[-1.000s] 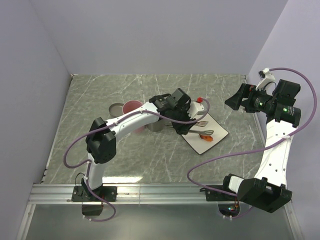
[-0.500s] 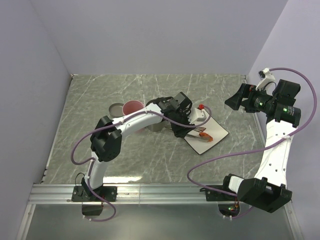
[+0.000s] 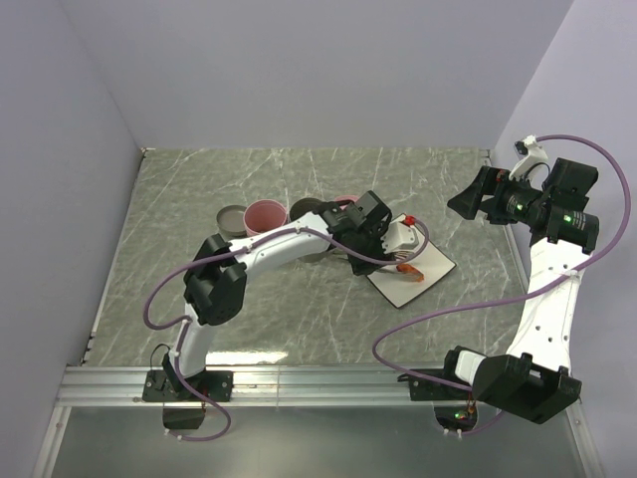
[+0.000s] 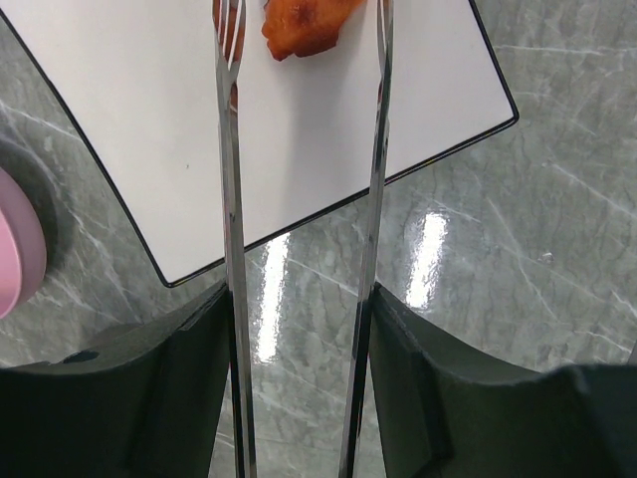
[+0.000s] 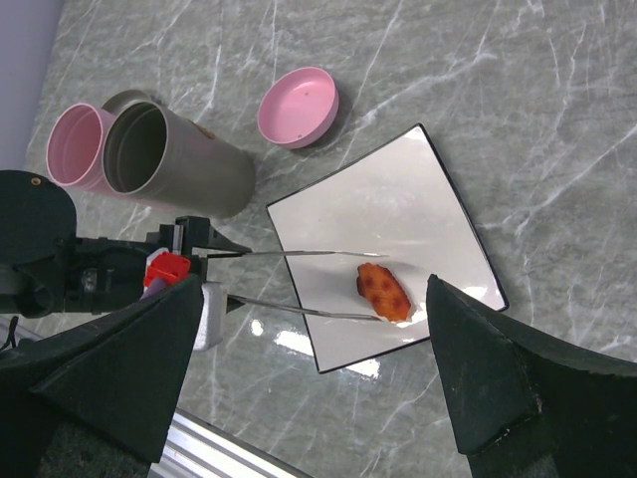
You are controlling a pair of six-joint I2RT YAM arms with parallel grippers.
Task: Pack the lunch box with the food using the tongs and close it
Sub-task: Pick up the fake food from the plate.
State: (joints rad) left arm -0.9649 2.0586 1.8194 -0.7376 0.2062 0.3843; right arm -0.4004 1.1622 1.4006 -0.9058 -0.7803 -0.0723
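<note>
Fingers (image 4: 418,398) of left gripper (image 4: 299,309) pinch slim silver tongs (image 4: 231,249), arms parted. Tips straddle a glossy orange-red lump (image 4: 304,25) on the white plate (image 4: 129,149). Right gripper (image 3: 466,204) jaws wide, holding nothing, well apart.

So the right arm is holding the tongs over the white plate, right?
Not quite. It is the left gripper that holds the tongs over the white plate, as the top view shows. The right gripper is up in the air, open, with nothing in it.
</note>
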